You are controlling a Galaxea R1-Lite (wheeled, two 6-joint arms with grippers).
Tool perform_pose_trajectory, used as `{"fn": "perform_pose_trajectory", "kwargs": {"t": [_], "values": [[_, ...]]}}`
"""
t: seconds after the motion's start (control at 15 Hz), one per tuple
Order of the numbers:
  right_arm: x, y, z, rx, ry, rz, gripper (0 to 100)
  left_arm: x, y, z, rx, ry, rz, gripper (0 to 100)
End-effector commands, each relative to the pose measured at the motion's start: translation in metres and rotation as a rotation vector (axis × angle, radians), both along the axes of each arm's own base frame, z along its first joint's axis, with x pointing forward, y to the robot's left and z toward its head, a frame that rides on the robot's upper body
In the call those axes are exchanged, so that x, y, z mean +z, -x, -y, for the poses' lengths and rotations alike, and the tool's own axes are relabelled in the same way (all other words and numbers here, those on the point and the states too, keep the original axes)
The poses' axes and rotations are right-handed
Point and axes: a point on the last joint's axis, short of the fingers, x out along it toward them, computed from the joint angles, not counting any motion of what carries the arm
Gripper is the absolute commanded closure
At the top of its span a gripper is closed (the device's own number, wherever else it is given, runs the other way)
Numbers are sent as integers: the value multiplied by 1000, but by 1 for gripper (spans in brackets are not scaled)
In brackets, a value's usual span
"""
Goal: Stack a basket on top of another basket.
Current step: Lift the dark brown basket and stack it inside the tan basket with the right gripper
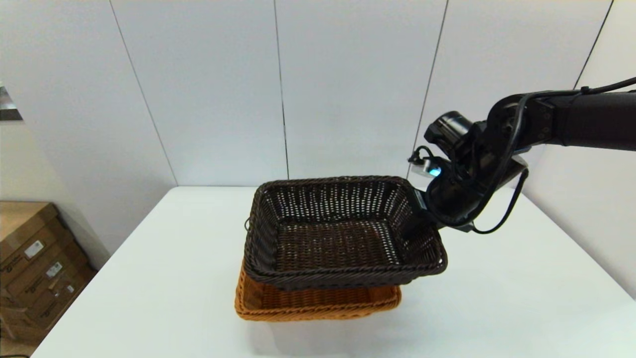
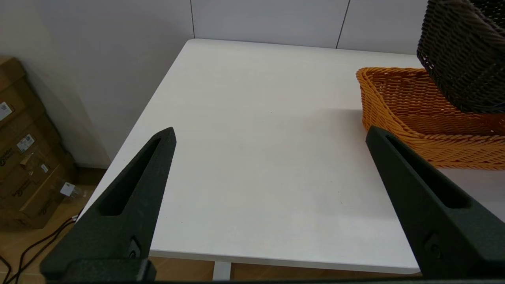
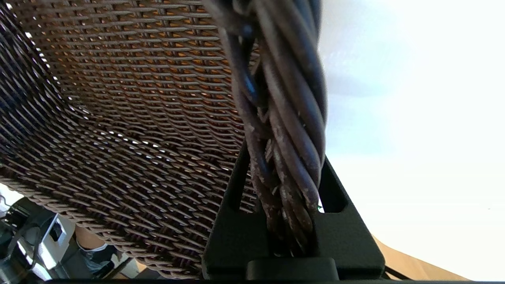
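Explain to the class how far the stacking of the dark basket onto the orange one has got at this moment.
Done: the right gripper has clamped its jaws on the dark basket at its rim and lifted it over the orange basket. In hand: it hangs tilted, offset toward the far side, not nested. Left: align, lower, release. The left gripper waits open over the table.

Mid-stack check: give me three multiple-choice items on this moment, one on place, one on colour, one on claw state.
1. Where is the dark basket?
A. above the orange basket
B. beside it
C. off the table

2. What colour is the lower basket?
A. white
B. orange-tan
C. green

3. The right claw is:
A. open, empty
B. shut on the dark basket's rim
C. holding the orange basket

Answers: 1 A, it overlaps it from above; 2 B, the weave shows orange; 3 B, the rim sits pinched between its fingers. The left claw is open, aside.
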Motion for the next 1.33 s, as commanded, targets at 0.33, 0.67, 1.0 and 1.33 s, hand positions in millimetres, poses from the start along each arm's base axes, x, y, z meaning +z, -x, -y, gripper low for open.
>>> {"fn": "perform_pose_trajectory", "kwargs": {"t": [0.33, 0.67, 1.0, 1.33], "values": [[-14, -2, -21, 46, 12, -39, 100, 0, 0, 0, 1, 1, 1, 0], [-19, -10, -28, 33, 15, -65, 100, 0, 0, 0, 1, 1, 1, 0], [-27, -16, -29, 26, 19, -81, 100, 0, 0, 0, 2, 1, 1, 0], [-33, -20, -33, 28, 23, -90, 100, 0, 0, 0, 1, 3, 2, 0]]}}
